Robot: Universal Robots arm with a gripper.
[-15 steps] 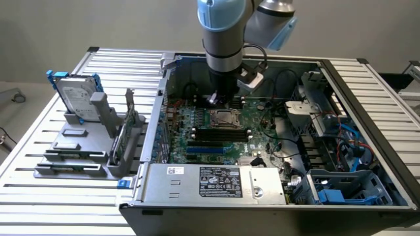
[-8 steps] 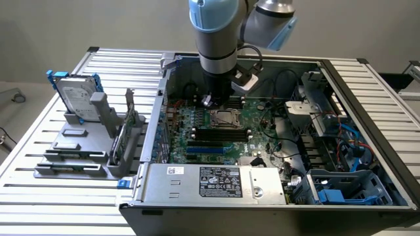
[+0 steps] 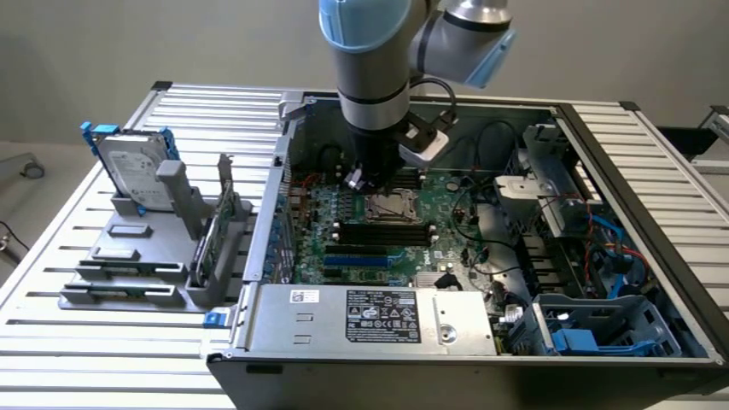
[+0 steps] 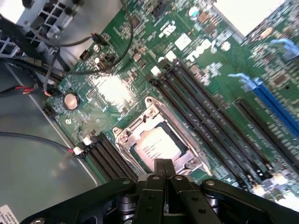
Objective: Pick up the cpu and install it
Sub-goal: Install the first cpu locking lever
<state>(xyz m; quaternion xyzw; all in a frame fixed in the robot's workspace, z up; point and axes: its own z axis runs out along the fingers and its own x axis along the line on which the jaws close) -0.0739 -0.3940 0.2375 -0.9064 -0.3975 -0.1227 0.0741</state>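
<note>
A slatted grey metal table (image 3: pixel 68 342) stands before a plain pale wall and carries an open computer case (image 3: pixel 479 359). In the exterior view, nearest the camera, the case's front edge bears a silver box with a printed label (image 3: pixel 383 316); to the exterior view's left of it a grey holder (image 3: pixel 137 256) stands on the table, with a hard drive (image 3: pixel 128 166) in blue brackets upright at its far end. Deeper inside the case lies the green motherboard (image 3: pixel 439 213), with black memory slots (image 3: pixel 385 232) and blue slots nearer the front, cables and blue-tabbed bays to the exterior view's right.

The arm (image 3: pixel 370 77) comes down from above into the case, and its gripper (image 3: pixel 367 181) hangs just over the socket (image 3: pixel 391 205). In the wrist view the gripper (image 4: pixel 163 169) has its two black fingers (image 4: pixel 159 167) pressed together with nothing between them, the tips just at the socket's edge. The cpu (image 4: pixel 156 145) lies flat inside the metal-framed socket (image 4: pixel 135 123), its pale grey top facing up with faint printing on it, framed on all sides by the socket's silver bracket. Long memory slots (image 4: pixel 205 112) run beside the socket, and a round silver battery (image 4: pixel 71 100) sits on the board farther off
</note>
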